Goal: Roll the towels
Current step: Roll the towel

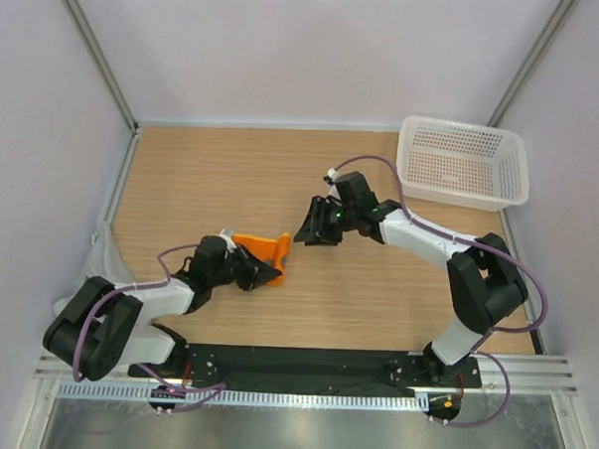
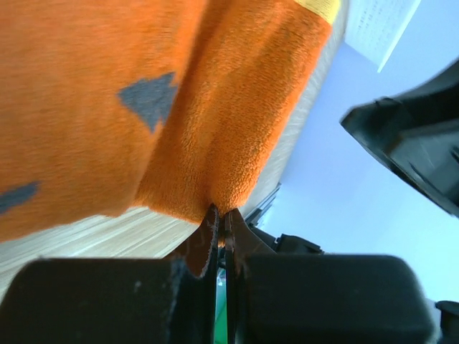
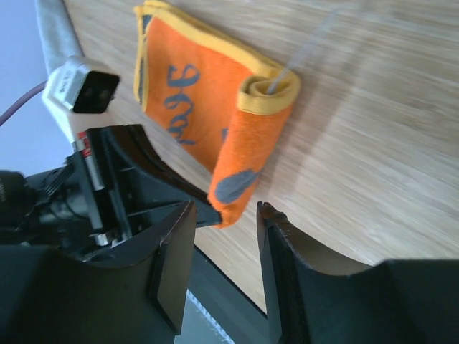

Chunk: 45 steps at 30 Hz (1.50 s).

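The orange towel (image 3: 208, 107) lies half rolled on the counter (image 1: 376, 288). One end of the roll is pinched in my left claw (image 2: 221, 218), which is pressed together on just the tip of the cloth. That's my worry: with so little fabric in the bite, any pull may slip it free, and the loose coil could spring open. My right claw (image 1: 314, 232) hangs spread just beyond the left one's tips, so bringing it in carelessly risks knocking claws. The grey towel (image 1: 101, 251), behind the left claw at the counter's edge, might slide off.
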### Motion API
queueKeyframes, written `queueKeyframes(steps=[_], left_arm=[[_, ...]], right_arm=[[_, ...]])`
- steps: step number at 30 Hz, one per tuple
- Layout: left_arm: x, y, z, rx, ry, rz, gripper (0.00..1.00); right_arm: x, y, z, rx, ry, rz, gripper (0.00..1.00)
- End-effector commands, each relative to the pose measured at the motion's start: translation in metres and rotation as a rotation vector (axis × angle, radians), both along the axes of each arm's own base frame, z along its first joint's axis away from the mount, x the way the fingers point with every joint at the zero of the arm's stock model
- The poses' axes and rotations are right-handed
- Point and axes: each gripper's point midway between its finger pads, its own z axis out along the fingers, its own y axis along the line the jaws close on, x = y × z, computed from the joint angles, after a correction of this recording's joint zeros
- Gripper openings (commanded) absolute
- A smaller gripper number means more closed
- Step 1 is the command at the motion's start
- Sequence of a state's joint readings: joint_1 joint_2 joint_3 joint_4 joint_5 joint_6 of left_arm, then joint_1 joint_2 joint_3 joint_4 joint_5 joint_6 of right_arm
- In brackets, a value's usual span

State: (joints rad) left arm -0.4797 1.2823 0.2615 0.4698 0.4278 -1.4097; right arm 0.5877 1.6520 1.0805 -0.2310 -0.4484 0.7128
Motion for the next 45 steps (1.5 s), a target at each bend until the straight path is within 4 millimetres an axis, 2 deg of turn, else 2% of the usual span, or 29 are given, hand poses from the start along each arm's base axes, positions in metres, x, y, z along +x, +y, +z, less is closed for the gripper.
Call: queueKeyframes(steps=[1, 8, 10, 11, 12, 14, 18, 21, 28, 29, 36, 37, 38, 39, 40, 41, 42, 45], left_arm=[[-0.002, 0.004, 0.009, -0.080, 0.012, 0.017, 0.01], [-0.009, 0.026, -0.017, 0.003, 0.142, 0.061, 0.01], [-0.006, 0.029, -0.019, 0.032, 0.147, 0.057, 0.01], [-0.011, 0.032, -0.026, 0.059, 0.188, 0.053, 0.00], [-0.007, 0.032, -0.022, 0.067, 0.184, 0.051, 0.00], [-0.009, 0.037, -0.029, 0.105, 0.211, 0.043, 0.01], [-0.008, 0.041, -0.036, 0.141, 0.237, 0.029, 0.01], [-0.008, 0.043, -0.043, 0.168, 0.258, 0.007, 0.00], [-0.006, 0.049, -0.057, 0.183, 0.301, -0.022, 0.01], [-0.006, 0.049, -0.058, 0.184, 0.304, -0.031, 0.00], [-0.002, 0.052, -0.054, 0.238, 0.301, -0.094, 0.00], [0.004, 0.054, -0.051, 0.268, 0.269, -0.102, 0.01], [-0.002, 0.059, -0.053, 0.305, 0.298, -0.111, 0.04], [-0.001, 0.063, -0.048, 0.332, 0.277, -0.110, 0.13], [0.008, 0.071, -0.045, 0.400, 0.233, -0.101, 0.18], [0.001, 0.078, -0.046, 0.445, 0.259, -0.105, 0.22], [0.004, 0.083, -0.038, 0.477, 0.232, -0.097, 0.29], [0.006, 0.105, -0.027, 0.663, 0.192, -0.081, 0.34]], right_arm=[[0.009, 0.030, 0.021, 0.061, -0.057, 0.032, 0.46], [0.007, 0.059, 0.019, 0.088, -0.061, 0.075, 0.42], [0.002, 0.065, 0.018, 0.106, -0.056, 0.095, 0.41], [0.004, 0.068, 0.018, 0.125, -0.057, 0.095, 0.40], [0.001, 0.071, 0.016, 0.138, -0.048, 0.104, 0.38], [-0.001, 0.080, 0.021, 0.194, -0.061, 0.133, 0.36], [-0.005, 0.091, 0.013, 0.238, -0.033, 0.157, 0.33], [-0.005, 0.098, 0.000, 0.252, -0.014, 0.167, 0.32], [0.002, 0.101, -0.044, 0.202, 0.022, 0.170, 0.29], [0.002, 0.100, -0.055, 0.188, 0.040, 0.169, 0.29], [0.015, 0.093, -0.082, 0.173, 0.072, 0.137, 0.27], [0.017, 0.091, -0.083, 0.171, 0.070, 0.130, 0.27], [0.017, 0.090, -0.085, 0.166, 0.072, 0.125, 0.27], [0.017, 0.088, -0.088, 0.161, 0.073, 0.122, 0.27], [0.016, 0.087, -0.090, 0.156, 0.076, 0.120, 0.27], [0.016, 0.086, -0.091, 0.153, 0.077, 0.115, 0.27], [0.014, 0.085, -0.093, 0.148, 0.082, 0.113, 0.27], [0.012, 0.082, -0.095, 0.140, 0.086, 0.108, 0.26]])
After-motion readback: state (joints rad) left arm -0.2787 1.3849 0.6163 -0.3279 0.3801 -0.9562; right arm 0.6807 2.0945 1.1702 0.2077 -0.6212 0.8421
